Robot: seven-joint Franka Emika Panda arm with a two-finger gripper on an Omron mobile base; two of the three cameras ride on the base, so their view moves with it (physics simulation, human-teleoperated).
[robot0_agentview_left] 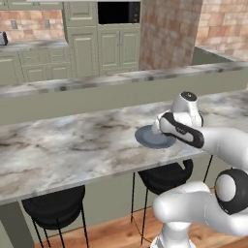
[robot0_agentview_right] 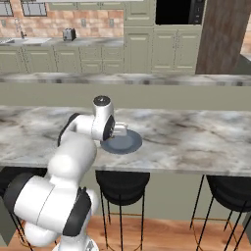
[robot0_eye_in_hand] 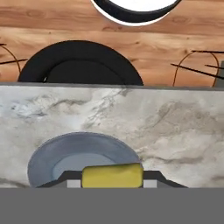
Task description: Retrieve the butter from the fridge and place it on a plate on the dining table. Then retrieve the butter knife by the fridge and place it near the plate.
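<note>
Yellow butter (robot0_eye_in_hand: 112, 175) is seen held crosswise between the two dark finger tips of the gripper (robot0_eye_in_hand: 112, 183) in the hand view, the fingers closed against its two ends. Directly beyond the stick, the blue-grey plate (robot0_eye_in_hand: 83, 157) is seen lying flat on the veined marble of the dining table (robot0_eye_in_hand: 175, 127), so that the butter is poised over the plate's near edge; whether it touches the plate cannot be told. Past the table's far edge in that view, a black round stool (robot0_eye_in_hand: 81, 63) is shown standing on a wooden floor (robot0_eye_in_hand: 144, 48).

From the left base camera, the arm is seen bent over the table with its wrist above the plate (robot0_agentview_left: 151, 137), which is partly hidden by the hand. From the right base camera, the plate (robot0_agentview_right: 123, 143) is shown near the front edge of the marble top (robot0_agentview_right: 196, 137), just beside the wrist, with a stool (robot0_agentview_right: 121, 186) beneath it. Farther back, a raised marble ledge (robot0_agentview_right: 147, 78) is seen, and behind it pale green cabinets (robot0_agentview_right: 162, 49) and a brick wall (robot0_agentview_right: 83, 22).
</note>
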